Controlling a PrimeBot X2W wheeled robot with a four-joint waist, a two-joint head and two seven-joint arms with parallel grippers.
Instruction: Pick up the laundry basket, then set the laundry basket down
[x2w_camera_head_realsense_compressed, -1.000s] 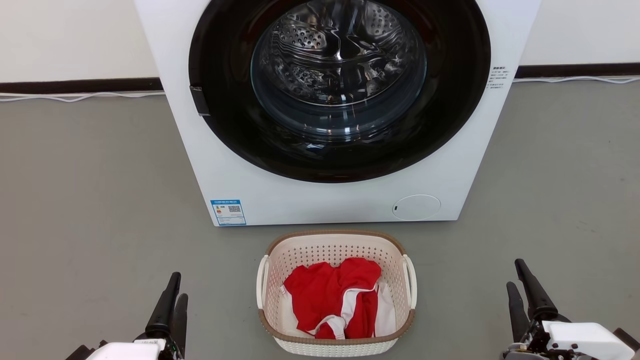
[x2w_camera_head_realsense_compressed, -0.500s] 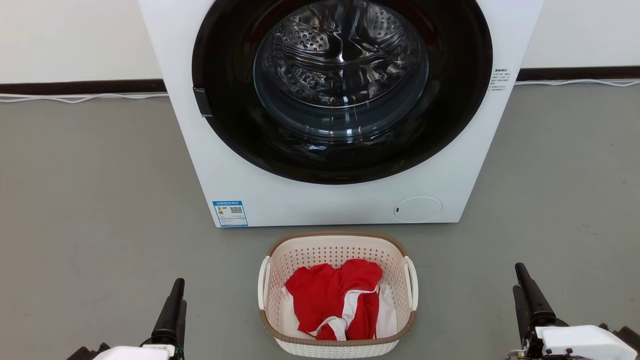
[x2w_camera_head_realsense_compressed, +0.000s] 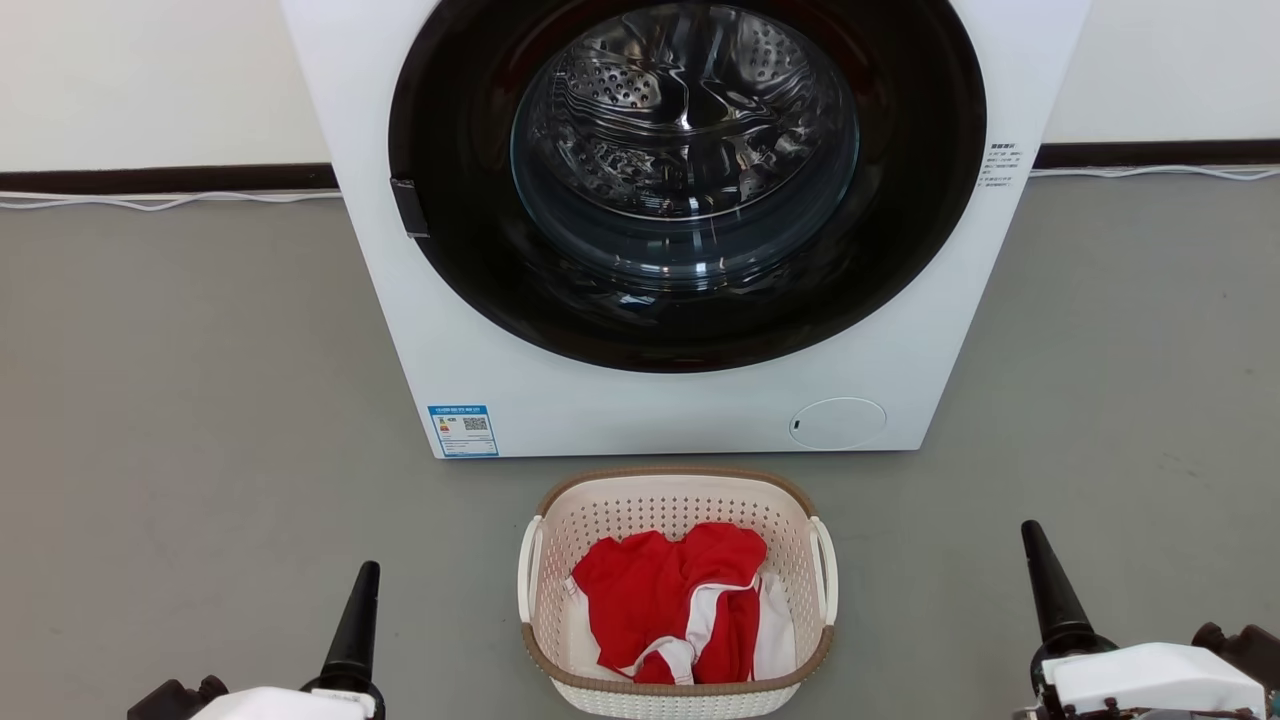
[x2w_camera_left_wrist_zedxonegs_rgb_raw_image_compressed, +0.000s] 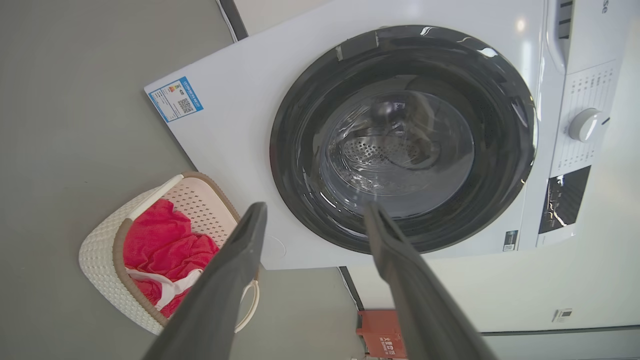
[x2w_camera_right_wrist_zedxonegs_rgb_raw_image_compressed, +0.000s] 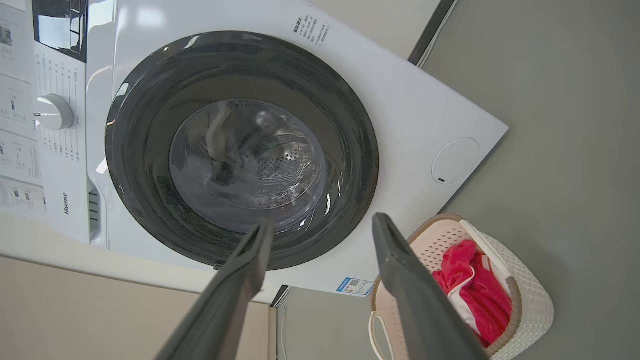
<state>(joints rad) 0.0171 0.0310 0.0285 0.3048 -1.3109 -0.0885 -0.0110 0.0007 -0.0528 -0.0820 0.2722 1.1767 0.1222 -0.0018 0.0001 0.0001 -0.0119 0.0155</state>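
**Position.** The laundry basket (x2w_camera_head_realsense_compressed: 670, 512) stands upright on the grey floor (x2w_camera_head_realsense_compressed: 200, 400), just in front of the washing machine (x2w_camera_head_realsense_compressed: 600, 400). The machine backs toward the floor's far edge at the wall. A narrow strip of floor separates basket and machine.

**Construction.** It is cream-white moulded plastic, rounded-rectangular, with walls pierced all over by small holes. A brown woven-look rim (x2w_camera_head_realsense_compressed: 676, 473) runs round the top. Each short side carries a slim white loop: the left handle (x2w_camera_head_realsense_compressed: 524, 570) and the right handle (x2w_camera_head_realsense_compressed: 826, 570).

**Contents.** A crumpled red garment (x2w_camera_head_realsense_compressed: 650, 590) with white trim lies below the rim, with some white cloth (x2w_camera_head_realsense_compressed: 778, 630) beside it.

**Handling, in my judgement.**
- The basket is light, and the load adds little.
- The shell looks stiff enough to keep its shape, but may flex if one wall is squeezed.
- The plastic looks smooth, so a pinch on a wall could slip.
- The two handles are the sound holds, and taking both together should keep it level.
- The cloth is soft and may shift, but sits deep enough not to spill.

**Pincers.** The left pincer (x2w_camera_left_wrist_zedxonegs_rgb_raw_image_compressed: 316, 210) has its fingers spread with nothing between them, and is well apart from the basket on its left. The right pincer (x2w_camera_right_wrist_zedxonegs_rgb_raw_image_compressed: 322, 222) is likewise spread and empty, well apart on the basket's right.
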